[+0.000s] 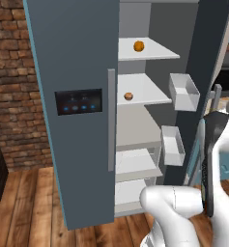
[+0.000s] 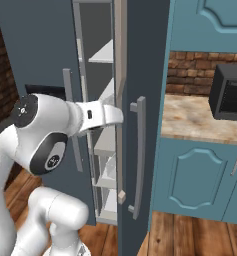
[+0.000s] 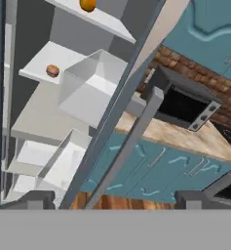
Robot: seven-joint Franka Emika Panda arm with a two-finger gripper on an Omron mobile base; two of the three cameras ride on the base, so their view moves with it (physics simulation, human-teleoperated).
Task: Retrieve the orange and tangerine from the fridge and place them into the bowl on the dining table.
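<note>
In the left base view, the tall slate-grey two-door fridge stands with its right door swung open, and the small bright orange ball of fruit rests on an upper white shelf, with the duller brownish tangerine on the next white shelf down, a little to the left. The white arm rises at the lower right, well short of both fruits, so they lie up, to the left and farther in from it. In the right base view, the arm reaches toward the edge of the open slate-grey fridge door, just beside its long grey vertical handle; the white shelves show as slivers in the gap, and the fruits cannot be made out here. In the hand view, the two-finger gripper has its dark tips spread wide at the bottom with nothing between them, the grey handle running up between and beyond them. From here the tangerine sits at the upper left and the orange higher, at the top edge. The reach judged to come next must swing left past the door edge and inward, the tangerine being the nearer fruit.
</note>
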